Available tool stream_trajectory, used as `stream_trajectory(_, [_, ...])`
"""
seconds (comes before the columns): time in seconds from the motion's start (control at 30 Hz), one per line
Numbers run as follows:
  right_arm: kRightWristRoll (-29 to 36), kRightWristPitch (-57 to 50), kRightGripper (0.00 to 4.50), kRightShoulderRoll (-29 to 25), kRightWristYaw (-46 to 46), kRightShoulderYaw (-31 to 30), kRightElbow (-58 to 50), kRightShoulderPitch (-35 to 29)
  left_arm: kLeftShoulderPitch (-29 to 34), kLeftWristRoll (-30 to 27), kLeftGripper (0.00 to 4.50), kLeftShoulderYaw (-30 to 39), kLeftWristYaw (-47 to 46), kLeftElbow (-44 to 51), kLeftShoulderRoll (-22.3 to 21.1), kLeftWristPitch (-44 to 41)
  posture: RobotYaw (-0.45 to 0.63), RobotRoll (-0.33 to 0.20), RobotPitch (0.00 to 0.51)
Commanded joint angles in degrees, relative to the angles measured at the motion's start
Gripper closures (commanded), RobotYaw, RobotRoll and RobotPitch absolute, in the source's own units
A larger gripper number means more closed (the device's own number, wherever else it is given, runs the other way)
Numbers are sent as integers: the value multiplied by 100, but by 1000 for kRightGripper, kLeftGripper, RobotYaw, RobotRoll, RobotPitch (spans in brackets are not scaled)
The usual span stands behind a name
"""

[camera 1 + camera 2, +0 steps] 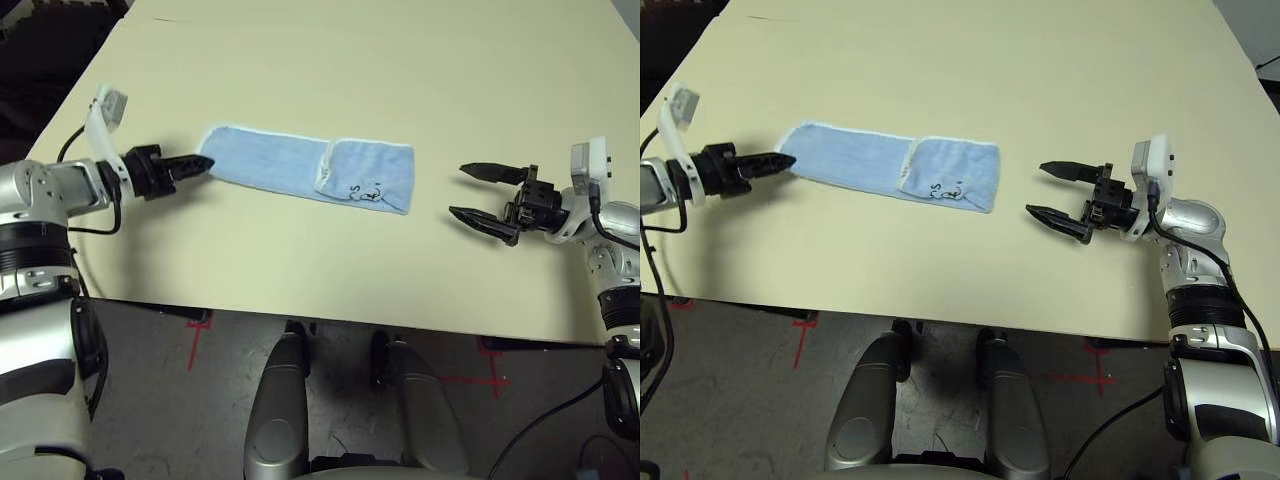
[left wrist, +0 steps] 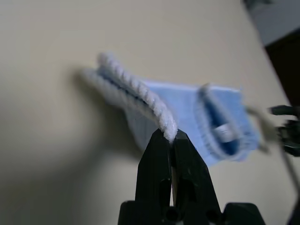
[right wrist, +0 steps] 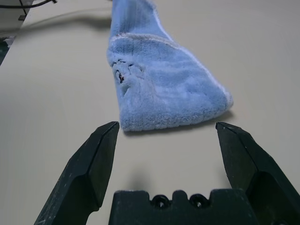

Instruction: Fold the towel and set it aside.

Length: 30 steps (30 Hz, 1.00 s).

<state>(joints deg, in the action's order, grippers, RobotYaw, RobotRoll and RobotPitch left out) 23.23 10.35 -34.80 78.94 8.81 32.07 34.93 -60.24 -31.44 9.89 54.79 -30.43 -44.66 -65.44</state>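
Note:
The towel [image 1: 290, 162] is a light-blue strip near the middle of the table, lying flat but for its lifted left end, its right end folded back over itself, with black marks [image 1: 365, 190] near that end. My left gripper [image 1: 205, 165] is shut on the towel's left end; in the left wrist view its fingertips [image 2: 165, 138] pinch the white stitched edge. My right gripper [image 1: 458, 191] hovers open just right of the towel's folded end, apart from it. The right wrist view looks between its spread fingers [image 3: 96, 154] at that end of the towel [image 3: 159, 79].
The beige table [image 1: 400, 60] stretches bare behind the towel. Its front edge [image 1: 330, 318] runs just below both grippers, with grey floor and red tape marks [image 1: 195, 330] beyond. The left table edge [image 1: 70, 95] lies close to my left arm.

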Motion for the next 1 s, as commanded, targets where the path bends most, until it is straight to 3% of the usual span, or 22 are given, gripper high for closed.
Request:
stream_trajectory(0.03, [-27, -11, 0, -58, -13, -6, -47, -74, -269, -234, 4470, -263, 268, 455, 263, -201, 132, 0, 267])
stream_trajectory(0.33, [-43, 10, 0, -156, -139, 70, 60, 3, -803, -669, 4470, -700, 718, 1080, 821, -590, 122, 0, 266])
stream_trajectory(0.67, [-31, 4, 0, -242, -266, 133, 62, -23, -853, -494, 4470, -1315, 754, 1183, 1441, -360, 109, 0, 264])
stream_trajectory(1.0, [-37, -82, 0, -225, -340, 74, -71, -28, -944, -485, 4470, -1460, 650, 1081, 2017, -286, 103, 0, 266])
